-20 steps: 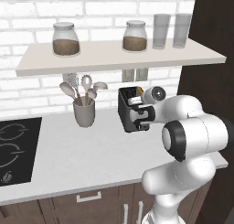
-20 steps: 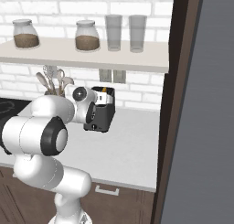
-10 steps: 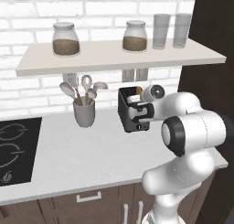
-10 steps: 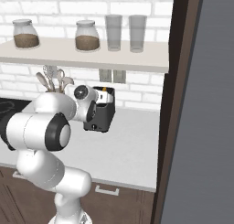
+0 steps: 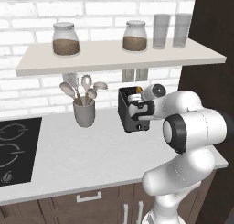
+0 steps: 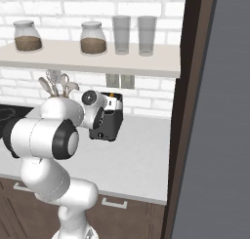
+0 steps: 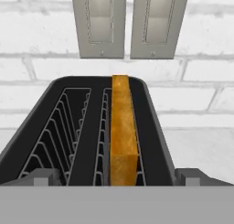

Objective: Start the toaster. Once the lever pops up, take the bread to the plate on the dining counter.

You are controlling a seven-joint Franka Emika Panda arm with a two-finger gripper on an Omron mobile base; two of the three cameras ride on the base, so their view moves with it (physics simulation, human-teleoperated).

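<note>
The dark grey toaster [image 5: 126, 112] stands on the white worktop by the brick wall. Its top [image 7: 151, 122] fills the hand view. The bread [image 7: 123, 127] stands on edge in the right slot, golden crust up; the left slot is bare wire. My gripper [image 5: 137, 109] hovers at the toaster's near end, level with its top, open. Its fingertips [image 7: 42, 176] sit wide apart on either side of the toaster's width, holding nothing. From the right base view, the hand [image 6: 103, 111] covers the upper end face of the toaster [image 6: 111, 128], so the lever is hidden. The plate and dining counter are out of view.
A grey utensil cup [image 5: 84, 111] stands left of the toaster, with a black hob [image 5: 13, 145] further left. The shelf [image 5: 119, 56] overhead carries jars and glasses. Two wall sockets [image 7: 130, 22] sit behind the toaster. A tall dark cabinet side [image 6: 188, 116] closes the right.
The hand has edged a little closer to the toaster's near end and slightly higher. The jaws have stayed open and the bread has not moved.
</note>
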